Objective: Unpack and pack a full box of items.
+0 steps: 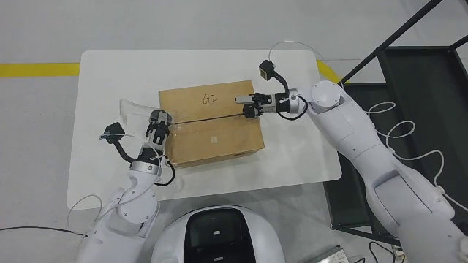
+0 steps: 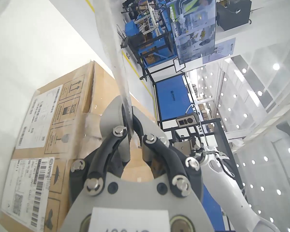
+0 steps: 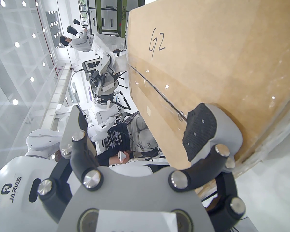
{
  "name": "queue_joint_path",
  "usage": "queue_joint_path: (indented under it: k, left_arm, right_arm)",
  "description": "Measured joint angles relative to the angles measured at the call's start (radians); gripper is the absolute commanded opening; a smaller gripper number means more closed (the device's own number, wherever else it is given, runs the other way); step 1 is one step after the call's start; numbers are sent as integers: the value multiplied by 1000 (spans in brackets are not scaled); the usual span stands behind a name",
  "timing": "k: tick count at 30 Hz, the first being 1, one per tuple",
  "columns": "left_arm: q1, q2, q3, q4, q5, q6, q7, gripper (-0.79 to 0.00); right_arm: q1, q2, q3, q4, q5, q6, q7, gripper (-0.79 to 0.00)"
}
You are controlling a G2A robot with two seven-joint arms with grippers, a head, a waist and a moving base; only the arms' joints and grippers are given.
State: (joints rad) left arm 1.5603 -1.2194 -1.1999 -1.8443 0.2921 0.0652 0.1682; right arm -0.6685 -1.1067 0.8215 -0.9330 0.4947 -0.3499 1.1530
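The closed brown cardboard box point(image 1: 212, 124) sits near the middle of the white desk point(image 1: 292, 161). Its long axis runs roughly parallel to the desk's long edges, skewed a little. The top faces up, and the centre seam point(image 1: 212, 117) follows that same axis from end to end.

The left pincer point(image 1: 157, 120) is at the box's left end, clamped on a strip of clear tape point(image 2: 116, 56) that rises away from the carton. The right pincer point(image 3: 137, 131) is at the opposite end with its fingers wide apart, one ribbed pad point(image 3: 200, 126) resting on the top panel just beside the seam's end.

The box looks stiff and flat-sided, and being full it is probably heavy. Its faces are too broad for a single pincer to span, so the flap edges along the seam look like the better places to take hold. The tape seems thin, limp and sticky, and likely to tear or cling unless it is drawn steadily along the seam.
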Motion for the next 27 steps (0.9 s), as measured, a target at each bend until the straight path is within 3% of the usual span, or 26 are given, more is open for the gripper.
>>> queue_joint_path:
  k: [14,27]
  left_arm:
    - [0,0,0,0,0,0,0,-785]
    - [-13,-10,33,2,62,12,-36,-785]
  right_arm:
    - [-72,54,130,-109,-38,95,51,0]
    - [-72,43,119,-124,-52,120,39,0]
